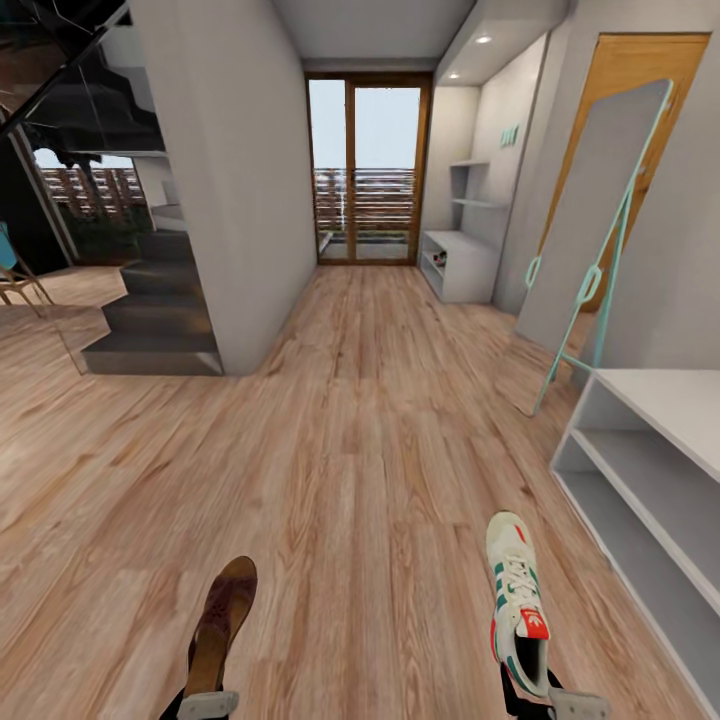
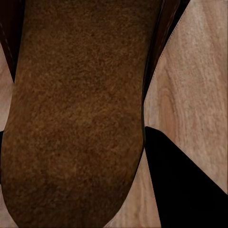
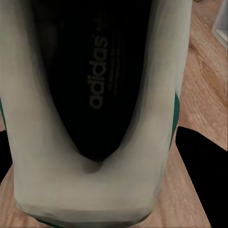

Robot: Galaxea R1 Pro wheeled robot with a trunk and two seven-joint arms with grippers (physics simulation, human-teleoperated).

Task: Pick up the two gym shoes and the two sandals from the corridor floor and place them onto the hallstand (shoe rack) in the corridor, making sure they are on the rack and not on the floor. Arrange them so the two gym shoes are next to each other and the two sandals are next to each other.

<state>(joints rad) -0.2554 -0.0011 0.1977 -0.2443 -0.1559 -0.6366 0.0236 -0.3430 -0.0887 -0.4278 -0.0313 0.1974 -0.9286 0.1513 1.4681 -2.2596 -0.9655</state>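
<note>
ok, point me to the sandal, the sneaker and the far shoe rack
sandal (image 1: 225, 610), head view, on its brown footbed
sneaker (image 1: 516, 590), head view, on the laces
shoe rack (image 1: 470, 262), head view, on its pale side wall

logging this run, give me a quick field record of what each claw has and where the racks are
left claw: shut on a brown sandal, toe pointing ahead
right claw: shut on a gym shoe, gripped at the heel
floor: wood planks, corridor running ahead to a glass door
near bench: white two-shelf bench at right
far hallstand: down the corridor on the right, with wall shelves above
mirror: leaning on right wall
</note>
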